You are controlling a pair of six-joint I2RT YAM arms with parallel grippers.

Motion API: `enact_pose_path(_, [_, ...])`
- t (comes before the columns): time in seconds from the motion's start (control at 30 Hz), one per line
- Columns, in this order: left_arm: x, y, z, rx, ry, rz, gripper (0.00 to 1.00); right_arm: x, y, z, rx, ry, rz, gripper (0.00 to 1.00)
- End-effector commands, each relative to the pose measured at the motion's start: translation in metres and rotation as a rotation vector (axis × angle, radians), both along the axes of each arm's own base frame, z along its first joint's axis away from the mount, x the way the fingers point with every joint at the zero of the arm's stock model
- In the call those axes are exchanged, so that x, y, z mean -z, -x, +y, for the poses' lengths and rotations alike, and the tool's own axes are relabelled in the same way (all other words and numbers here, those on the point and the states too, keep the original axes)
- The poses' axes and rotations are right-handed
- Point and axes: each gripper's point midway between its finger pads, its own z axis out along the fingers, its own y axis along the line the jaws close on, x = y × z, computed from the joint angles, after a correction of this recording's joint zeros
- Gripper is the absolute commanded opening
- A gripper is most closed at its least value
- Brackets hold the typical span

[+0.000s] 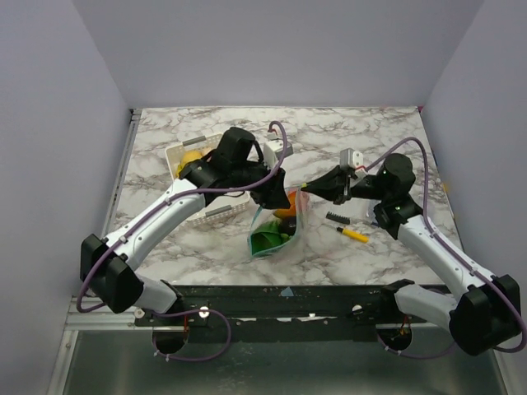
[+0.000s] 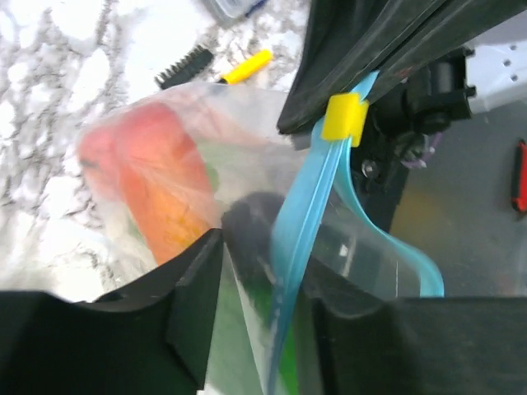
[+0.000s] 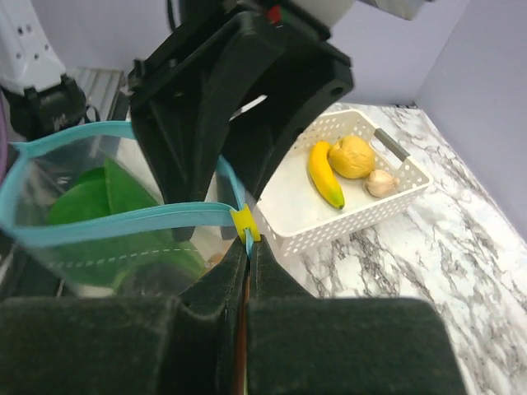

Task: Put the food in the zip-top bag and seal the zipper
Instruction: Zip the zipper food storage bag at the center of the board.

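Observation:
The clear zip-top bag (image 1: 276, 226) stands at mid table, holding green leafy pieces (image 3: 107, 197), an orange-red piece (image 2: 156, 189) and a dark piece (image 2: 251, 214). Its light-blue zipper (image 3: 123, 220) carries a yellow slider (image 3: 244, 224) and still gapes along most of the mouth. My right gripper (image 3: 249, 247) is shut on the zipper's end right beside the slider. My left gripper (image 2: 263, 271) has its jaws apart, either side of the zipper strip (image 2: 300, 222) and the bag's rim. A banana (image 3: 325, 173) and a lemon (image 3: 352, 156) lie in the white basket (image 3: 362, 218).
A garlic bulb (image 3: 380, 183) also lies in the basket, which my left arm partly covers in the top view (image 1: 185, 160). A yellow-and-black screwdriver (image 1: 354, 234) and a small black brush (image 1: 338, 217) lie right of the bag.

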Motion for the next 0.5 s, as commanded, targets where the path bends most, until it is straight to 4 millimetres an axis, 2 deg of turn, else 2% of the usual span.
enact_pose_path(0.0, [-0.036, -0.017, 0.014, -0.188, 0.041, -0.195, 0.45, -0.043, -0.006, -0.001, 0.100, -0.093, 0.170, 0.01])
enact_pose_path(0.03, [-0.043, -0.017, 0.016, -0.207, 0.063, -0.219, 0.50, -0.045, -0.005, -0.001, 0.106, -0.093, 0.214, 0.01])
enact_pose_path(0.2, [-0.074, -0.010, 0.024, -0.240, 0.131, -0.268, 0.62, -0.048, -0.001, -0.002, 0.113, -0.065, 0.277, 0.01])
enact_pose_path(0.27, [-0.079, -0.008, 0.024, -0.245, 0.133, -0.265, 0.67, -0.049, 0.001, -0.001, 0.102, -0.053, 0.286, 0.01])
enact_pose_path(0.47, [-0.078, -0.013, 0.014, -0.245, 0.066, -0.341, 0.68, -0.049, 0.008, 0.005, 0.067, -0.035, 0.322, 0.01])
